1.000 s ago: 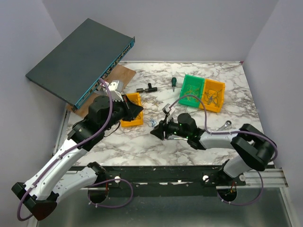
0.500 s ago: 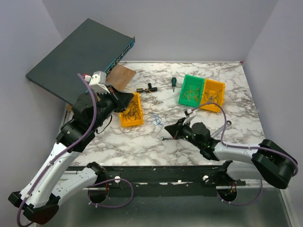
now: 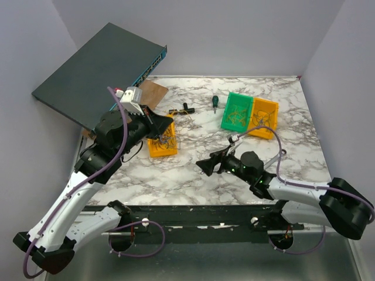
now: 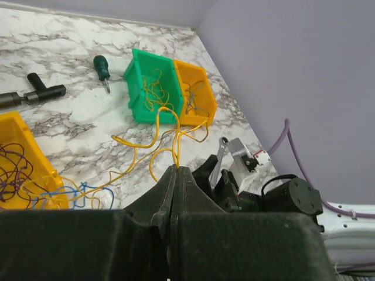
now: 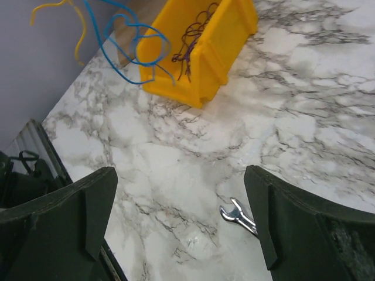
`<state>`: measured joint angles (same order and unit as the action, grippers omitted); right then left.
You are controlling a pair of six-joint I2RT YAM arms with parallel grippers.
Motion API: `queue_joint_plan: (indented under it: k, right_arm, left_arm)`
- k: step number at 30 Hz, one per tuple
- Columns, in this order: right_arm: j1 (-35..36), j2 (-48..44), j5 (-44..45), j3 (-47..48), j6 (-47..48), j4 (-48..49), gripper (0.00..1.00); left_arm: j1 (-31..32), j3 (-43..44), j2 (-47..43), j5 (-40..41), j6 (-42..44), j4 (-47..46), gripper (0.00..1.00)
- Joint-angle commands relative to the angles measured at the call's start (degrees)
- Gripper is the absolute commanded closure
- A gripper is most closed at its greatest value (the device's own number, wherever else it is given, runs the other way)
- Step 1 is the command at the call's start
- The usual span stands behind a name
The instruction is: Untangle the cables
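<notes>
Cables [image 4: 157, 136]: we are logging the left gripper [image 4: 176, 171] pinching the yellow strand off the marble table [image 5: 193, 146], blue loops dangling beside the yellow bin [image 4: 23, 146]; the right gripper [image 5: 181, 199] is hovering nearby, fingers spread wide

Our right gripper [image 5: 180, 187] spread wide over the marble table [image 5: 176, 146].
Between our fingers [image 5: 64, 216] lies a wrench [image 5: 237, 214]; blue and yellow cables [image 5: 126, 47] loop by a yellow bin [image 5: 217, 52] of dark wires [image 5: 193, 35].

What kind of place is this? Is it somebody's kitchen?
Not a kitchen; probably a robot lab bench. Robot arms are bolted at the marble table's edge, plain walls box it in, and small bins hold thin cables beside a screwdriver.
</notes>
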<state>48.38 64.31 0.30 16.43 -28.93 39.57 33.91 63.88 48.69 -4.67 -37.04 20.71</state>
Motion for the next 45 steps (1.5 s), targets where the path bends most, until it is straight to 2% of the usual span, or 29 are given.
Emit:
queue_joint_plan:
  k: [1, 8, 9, 11, 12, 13, 14, 15, 17, 20, 22, 24, 27, 30, 34, 36, 40, 45]
  right_arm:
    - [0.5, 5.6, -10.2, 4.1, 5.8, 8.3, 0.0]
    - [2.2, 15.2, -9.6, 12.4, 14.5, 10.5, 0.0]
    - [2.4, 17.2, -8.7, 13.7, 14.6, 10.3, 0.06]
    - [2.5, 20.2, -7.2, 16.4, 14.1, 9.0, 0.38]
    - [2.6, 20.7, -5.6, 16.4, 12.7, 8.9, 0.63]
    - [2.5, 20.6, -4.6, 15.0, 11.8, 10.4, 0.77]
    - [2.5, 19.5, -3.6, 12.9, 10.5, 12.8, 0.87]
    - [2.6, 18.3, -2.0, 10.2, 9.1, 14.6, 0.93]
    - [2.5, 14.7, -0.5, 5.9, 7.3, 16.1, 0.99]
    - [2.5, 8.3, 5.1, 0.7, 4.3, 12.8, 0.99]
    - [2.5, 3.5, 11.1, -0.9, 0.9, 5.4, 0.99]
    - [2.4, -1.7, 18.0, -0.8, -2.4, -5.8, 0.99]
    - [2.1, -9.0, 29.6, 1.2, -8.1, -24.5, 0.99]
    - [0.9, -14.7, 37.1, 4.2, -11.0, -37.9, 0.99]
    - [-3.6, -17.4, 38.7, 11.5, -7.0, -44.4, 0.99]
    - [-8.6, -14.6, 37.7, 16.6, -3.2, -46.1, 0.99]
    - [-23.0, -4.6, 29.4, 28.1, 2.4, -49.8, 0.99]
    - [-30.7, 7.8, 34.8, 39.9, 7.9, -51.1, 0.99]
  left_arm:
    - [-0.1, 2.8, 1.2, -7.3, 2.5, 1.1, 1.0]
    - [0.0, 4.2, 2.1, -13.4, 1.6, 0.9, 1.0]
    - [0.1, 4.4, 2.3, -14.3, 1.3, 0.7, 1.0]
    - [0.0, 4.8, 2.5, -15.2, 0.9, 0.4, 1.0]
    - [0.0, 4.9, 2.2, -14.6, 0.8, 0.5, 1.0]
    - [0.0, 5.0, 1.7, -12.9, 0.7, 0.8, 1.0]
    - [0.0, 5.1, 1.1, -11.0, 0.8, 1.2, 1.0]
    - [0.0, 5.3, 0.3, -8.5, 1.0, 1.7, 1.0]
    - [-0.1, 5.6, -1.1, -2.9, 1.4, 3.1, 1.0]
    - [-0.7, 5.0, -3.4, 9.1, -0.4, 5.7, 1.0]
    - [-1.8, 2.7, -5.5, 15.8, -3.1, 6.3, 1.0]
    - [-3.6, -0.1, -7.8, 20.4, -6.1, 6.8, 1.0]
    - [-6.6, -4.1, -10.1, 23.2, -9.7, 7.4, 1.0]
    - [-7.9, -6.7, -10.5, 20.0, -8.9, 4.9, 1.0]
    - [-7.9, -8.2, -7.4, 10.0, -7.0, -0.3, 1.0]
    - [-7.8, -7.8, -5.2, 6.3, -6.9, -1.8, 1.0]
    - [-7.0, -7.0, -2.4, 0.8, -6.9, -4.4, 1.0]
    - [-3.5, -4.9, 0.8, -0.2, -6.0, -5.7, 1.0]
